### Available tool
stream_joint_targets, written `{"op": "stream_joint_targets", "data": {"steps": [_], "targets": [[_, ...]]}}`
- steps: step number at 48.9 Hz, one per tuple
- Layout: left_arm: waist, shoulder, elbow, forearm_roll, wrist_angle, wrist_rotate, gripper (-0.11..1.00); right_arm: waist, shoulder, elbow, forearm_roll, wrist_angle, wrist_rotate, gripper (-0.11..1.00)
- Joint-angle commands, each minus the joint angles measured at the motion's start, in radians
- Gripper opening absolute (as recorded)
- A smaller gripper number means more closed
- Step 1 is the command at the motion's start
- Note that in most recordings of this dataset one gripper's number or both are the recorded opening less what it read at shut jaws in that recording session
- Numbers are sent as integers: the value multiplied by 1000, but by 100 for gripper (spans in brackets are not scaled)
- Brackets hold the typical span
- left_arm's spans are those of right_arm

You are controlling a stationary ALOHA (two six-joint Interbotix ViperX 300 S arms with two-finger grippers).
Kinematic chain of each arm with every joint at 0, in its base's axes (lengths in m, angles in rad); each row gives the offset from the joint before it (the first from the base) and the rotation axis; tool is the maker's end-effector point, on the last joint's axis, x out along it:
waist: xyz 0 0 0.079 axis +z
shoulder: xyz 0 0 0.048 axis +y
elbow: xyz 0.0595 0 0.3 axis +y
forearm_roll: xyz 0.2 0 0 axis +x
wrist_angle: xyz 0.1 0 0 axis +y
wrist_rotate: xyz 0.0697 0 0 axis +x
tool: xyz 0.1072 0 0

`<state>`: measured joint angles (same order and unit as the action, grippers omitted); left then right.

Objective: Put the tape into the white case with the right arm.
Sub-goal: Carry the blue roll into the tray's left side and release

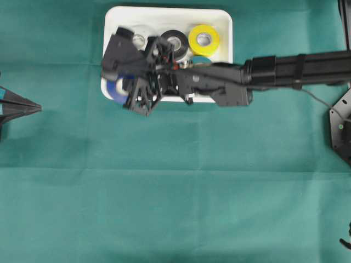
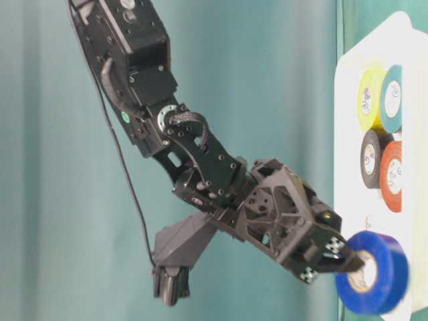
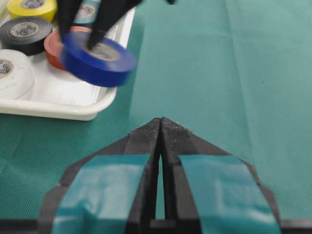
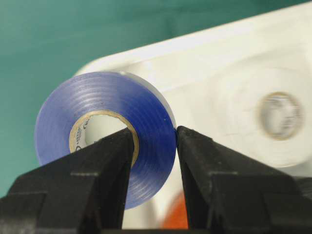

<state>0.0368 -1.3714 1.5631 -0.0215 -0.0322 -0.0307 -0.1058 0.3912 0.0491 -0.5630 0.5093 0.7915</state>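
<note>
My right gripper (image 4: 153, 134) is shut on the blue tape (image 4: 102, 131), with one finger through its core and the other against the outer face. The roll (image 1: 116, 87) hangs tilted just above the left front corner of the white case (image 1: 164, 10), partly past its rim (image 3: 58, 109). In the table-level view the right gripper (image 2: 351, 262) pinches the blue tape (image 2: 378, 274) beside the white case (image 2: 348, 134). My left gripper (image 3: 161, 122) is shut and empty above the green cloth, pointing toward the case; it (image 1: 38, 107) shows at the far left of the overhead view.
Inside the case lie a yellow roll (image 1: 204, 38), a black roll (image 1: 176, 41), a white roll (image 1: 140, 37), an orange roll (image 3: 53, 41) and a teal roll (image 2: 392, 97). The right arm (image 1: 285, 68) stretches across the case's right edge. Green cloth (image 1: 175, 208) covers the table.
</note>
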Motion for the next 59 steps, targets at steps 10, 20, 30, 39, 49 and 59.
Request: {"op": "stream_joint_targets", "data": {"steps": [10, 20, 30, 39, 49, 59], "targets": [[-2, 8, -11, -2, -6, 0, 0, -60, -55, -17, -9, -43, -2, 1], [-2, 8, -11, -3, -6, 0, 0, -69, -55, -3, -9, -40, -2, 1], [-2, 8, -11, -2, -6, 0, 0, -81, -80, 26, -20, -43, -2, 1], [-2, 8, -11, -2, -6, 0, 0, -94, -103, 63, -29, -77, -3, 1], [-2, 8, -11, -2, -6, 0, 0, -101, -103, 104, -37, -221, 2, 1], [-2, 8, -11, -2, -5, 0, 0, -106, -103, 112, -35, -229, 3, 1]]}}
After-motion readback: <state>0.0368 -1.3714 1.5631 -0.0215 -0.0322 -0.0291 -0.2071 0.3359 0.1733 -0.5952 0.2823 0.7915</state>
